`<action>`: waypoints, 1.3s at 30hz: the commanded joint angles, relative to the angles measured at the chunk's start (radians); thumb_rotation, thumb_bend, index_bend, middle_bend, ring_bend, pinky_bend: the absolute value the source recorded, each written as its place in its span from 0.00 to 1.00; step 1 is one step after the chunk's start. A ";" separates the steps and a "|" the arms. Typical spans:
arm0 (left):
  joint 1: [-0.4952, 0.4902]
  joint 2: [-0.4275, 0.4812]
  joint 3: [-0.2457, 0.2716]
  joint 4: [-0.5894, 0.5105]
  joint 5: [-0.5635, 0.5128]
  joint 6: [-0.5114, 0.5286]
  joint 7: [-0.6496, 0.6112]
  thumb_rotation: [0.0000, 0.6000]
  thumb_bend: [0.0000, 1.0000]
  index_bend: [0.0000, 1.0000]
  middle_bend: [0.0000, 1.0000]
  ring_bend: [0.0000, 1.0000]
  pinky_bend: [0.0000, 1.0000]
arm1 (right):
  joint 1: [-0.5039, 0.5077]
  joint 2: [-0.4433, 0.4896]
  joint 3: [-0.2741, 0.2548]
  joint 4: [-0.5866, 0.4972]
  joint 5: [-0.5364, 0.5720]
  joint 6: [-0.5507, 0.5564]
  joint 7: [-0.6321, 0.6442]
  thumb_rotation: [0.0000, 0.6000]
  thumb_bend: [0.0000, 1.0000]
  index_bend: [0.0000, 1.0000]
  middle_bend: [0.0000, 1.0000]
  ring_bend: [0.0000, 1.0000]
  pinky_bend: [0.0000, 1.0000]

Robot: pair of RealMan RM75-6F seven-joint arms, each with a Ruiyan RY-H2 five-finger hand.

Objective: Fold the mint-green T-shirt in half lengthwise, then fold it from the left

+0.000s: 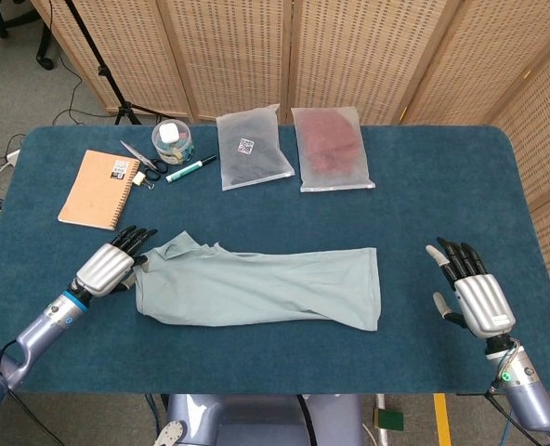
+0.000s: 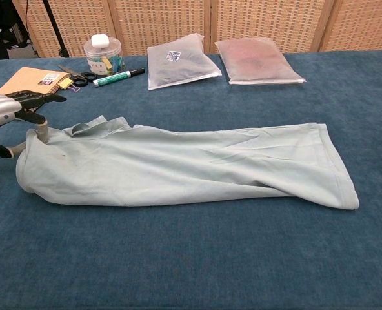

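The mint-green T-shirt [image 1: 266,288] [image 2: 191,168] lies on the blue table [image 1: 424,200] as a long band folded lengthwise, collar end to the left and hem to the right. My left hand [image 1: 108,268] [image 2: 4,110] pinches the shirt's left end, and the cloth there stands a little off the table. Its dark fingertips [image 2: 46,99] point toward the collar. My right hand [image 1: 470,293] rests far off to the right near the front edge, fingers spread and holding nothing; the chest view does not show it.
At the back left lie a tan notebook [image 1: 96,189] [image 2: 23,87], scissors [image 2: 75,76], a green marker [image 1: 190,168] and a small jar [image 1: 172,141]. Two bagged garments, one dark [image 1: 252,147] and one red [image 1: 331,147], sit at the back middle. A folding screen stands behind.
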 commanded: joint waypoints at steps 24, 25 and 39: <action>0.147 0.172 -0.071 0.113 -0.131 -0.069 -0.105 1.00 0.55 0.84 0.00 0.00 0.00 | -0.001 -0.006 -0.003 -0.004 -0.008 0.001 -0.029 1.00 0.50 0.00 0.00 0.00 0.00; 0.152 0.174 -0.075 0.123 -0.135 -0.076 -0.110 1.00 0.55 0.84 0.00 0.00 0.00 | 0.000 -0.007 -0.003 -0.004 -0.008 0.001 -0.031 1.00 0.50 0.00 0.00 0.00 0.00; 0.136 0.169 -0.084 0.126 -0.106 0.111 -0.060 1.00 0.55 0.84 0.00 0.00 0.00 | -0.002 0.000 0.000 -0.013 0.002 -0.005 -0.058 1.00 0.03 0.00 0.00 0.00 0.00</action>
